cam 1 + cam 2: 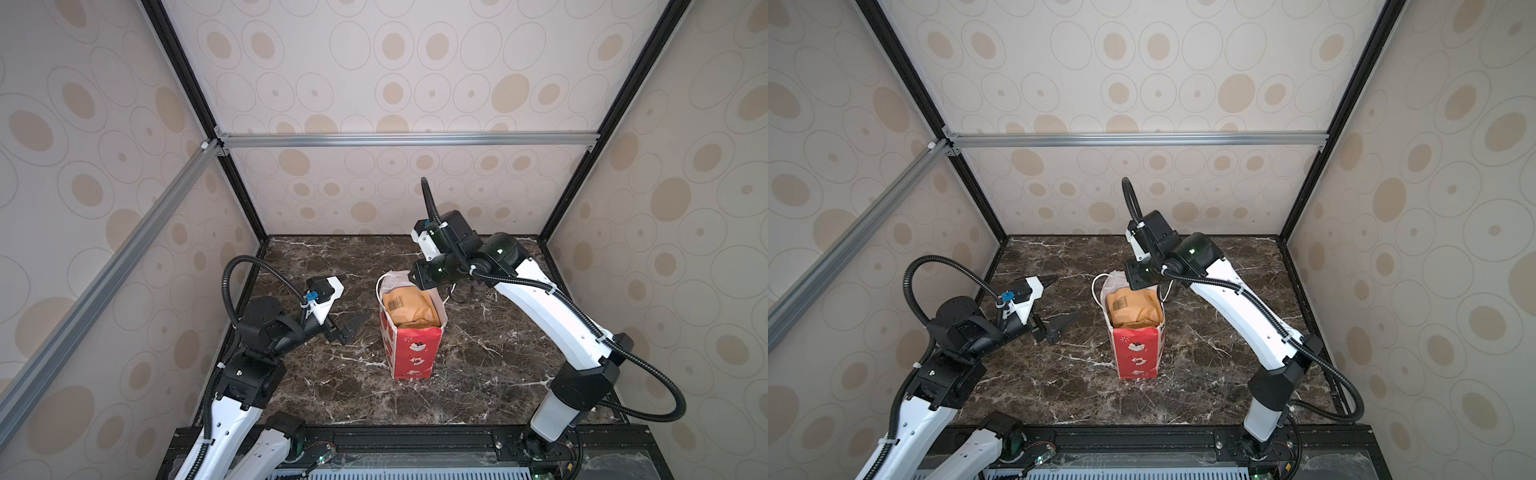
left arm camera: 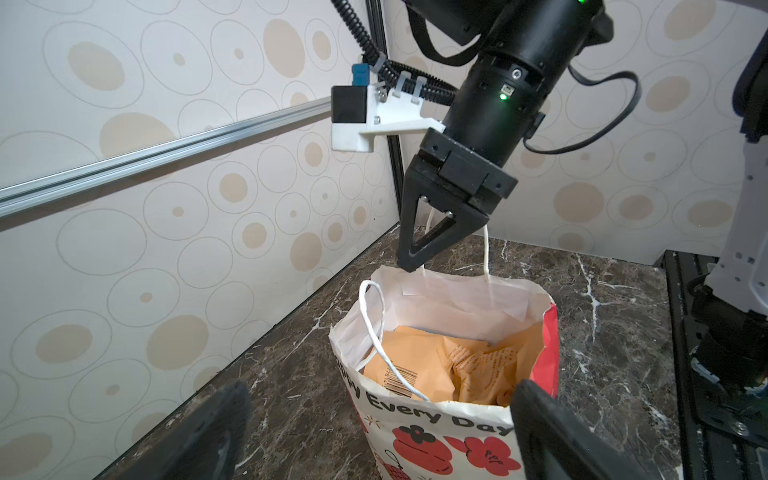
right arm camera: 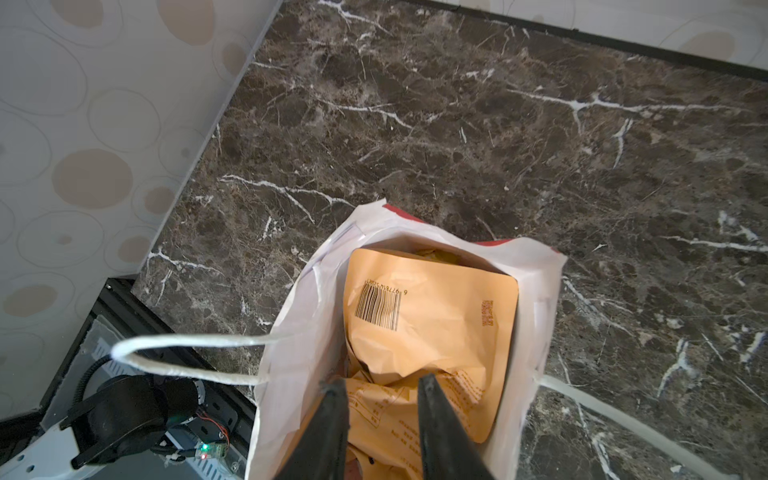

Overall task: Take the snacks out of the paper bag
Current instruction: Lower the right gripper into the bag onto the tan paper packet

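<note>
The red paper bag (image 1: 415,349) (image 1: 1138,353) stands upright mid-table, mouth open. A tan kraft pouch (image 1: 409,307) (image 3: 436,307) with a barcode fills the mouth, and another pouch with printed text shows plainly beside it. My right gripper (image 3: 382,380) (image 2: 409,262) points down at the bag's far rim. Its fingers stand a little apart over the pouch's crumpled end, clamping nothing. My left gripper (image 1: 357,297) (image 1: 1067,295) hovers left of the bag (image 2: 436,436), wide open and empty.
One white cord handle (image 3: 187,345) loops out from the bag's left rim, and the other (image 2: 485,249) rises beside the right gripper. Patterned walls close in the dark marble table (image 1: 498,357) on three sides. A black rail (image 1: 415,436) runs along the front.
</note>
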Available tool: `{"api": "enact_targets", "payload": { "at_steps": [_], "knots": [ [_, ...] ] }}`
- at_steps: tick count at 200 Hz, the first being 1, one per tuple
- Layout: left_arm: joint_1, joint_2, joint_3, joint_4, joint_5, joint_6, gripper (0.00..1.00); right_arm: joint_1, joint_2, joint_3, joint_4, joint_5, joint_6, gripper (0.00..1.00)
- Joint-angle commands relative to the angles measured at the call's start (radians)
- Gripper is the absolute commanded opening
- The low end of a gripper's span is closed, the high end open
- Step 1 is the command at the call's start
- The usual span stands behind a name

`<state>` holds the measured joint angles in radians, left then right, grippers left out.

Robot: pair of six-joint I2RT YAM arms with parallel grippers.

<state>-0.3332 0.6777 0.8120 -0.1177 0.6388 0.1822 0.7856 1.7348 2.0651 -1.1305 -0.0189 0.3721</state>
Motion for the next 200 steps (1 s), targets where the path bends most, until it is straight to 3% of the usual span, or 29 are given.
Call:
{"api": "enact_targets", "payload": {
  "at_steps": [1, 60, 96, 115, 152, 200],
  "knots": [
    [-0.003, -0.012, -0.031, 0.059, 0.002, 0.078, 0.98, 0.009, 0.044, 0.040, -0.111, 0.036, -0.004, 0.33],
    [-0.003, -0.075, -0.129, 0.100, -0.045, 0.099, 0.98, 0.010, 0.123, -0.043, -0.029, -0.029, 0.045, 0.42],
    [-0.003, -0.090, -0.150, 0.111, -0.077, 0.105, 0.98, 0.010, 0.163, -0.079, 0.012, -0.009, 0.067, 0.59],
    [-0.003, -0.087, -0.154, 0.116, -0.076, 0.104, 0.98, 0.010, 0.171, -0.134, 0.056, 0.003, 0.082, 0.63],
    [-0.003, -0.077, -0.157, 0.117, -0.083, 0.103, 0.98, 0.010, 0.174, -0.258, 0.143, 0.003, 0.118, 0.68],
    [-0.003, -0.067, -0.160, 0.121, -0.088, 0.096, 0.98, 0.010, 0.199, -0.366, 0.194, -0.006, 0.133, 0.67]
  ]
}}
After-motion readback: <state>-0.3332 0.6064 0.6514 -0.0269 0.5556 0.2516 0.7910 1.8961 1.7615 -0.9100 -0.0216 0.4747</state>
